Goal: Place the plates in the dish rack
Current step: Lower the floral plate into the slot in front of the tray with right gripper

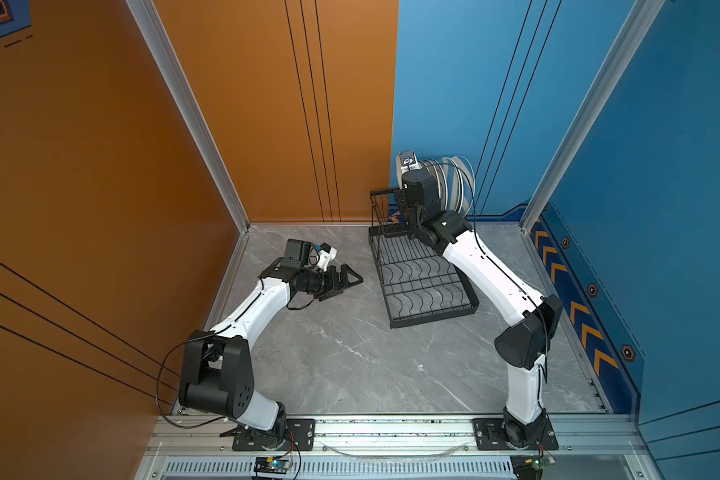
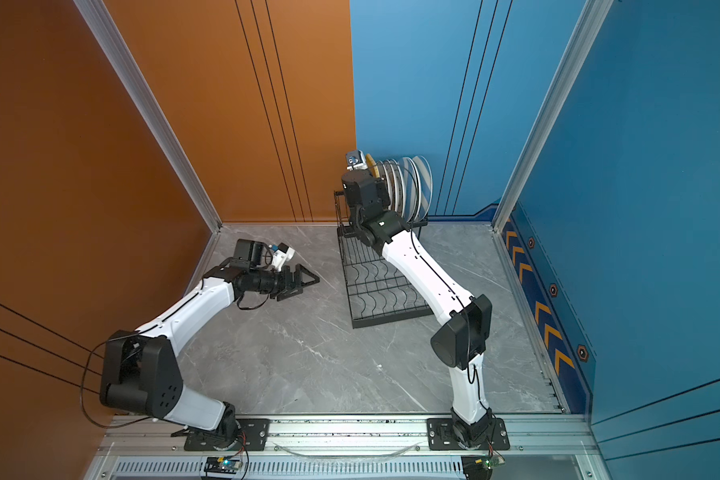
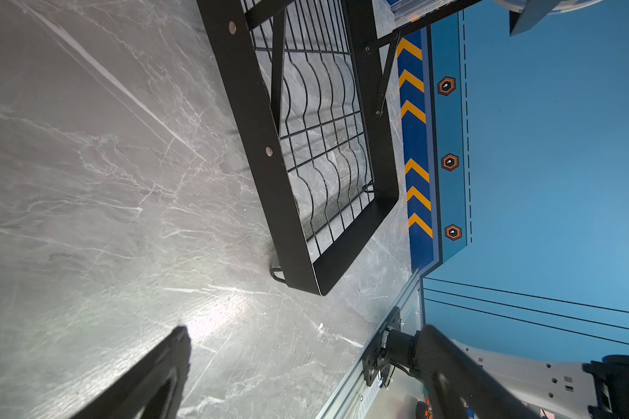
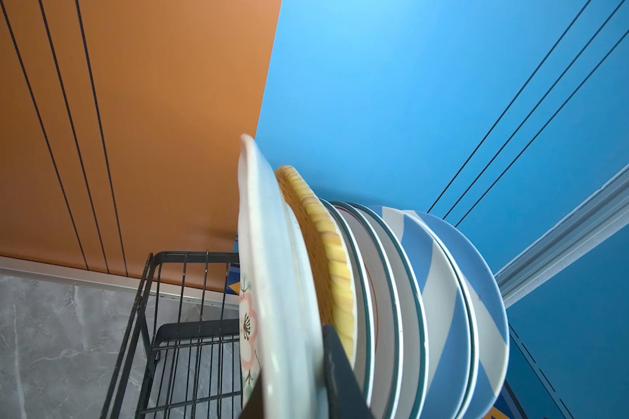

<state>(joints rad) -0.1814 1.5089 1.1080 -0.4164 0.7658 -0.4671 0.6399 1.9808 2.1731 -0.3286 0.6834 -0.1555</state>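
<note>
Left gripper [image 1: 344,287], mine: jaws spread wide, nothing in them, low over the table [image 1: 350,365], left of the rack. Dish rack [image 1: 433,315]: right of centre, far side, lower tier bare. Plates [image 4: 433,290]: a row on edge in its far upper tier, none on the table. Right gripper [image 4: 291,366]: clamped on the flowered plate [image 4: 269,268] at the row's left end. Remaining, I judge: seat it, let go.

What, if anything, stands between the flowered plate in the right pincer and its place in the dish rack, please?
Nothing visible. The right pincer holds the flowered plate upright beside the yellow woven plate; on its other side the dish rack shows bare wires. The slot is hidden.
</note>
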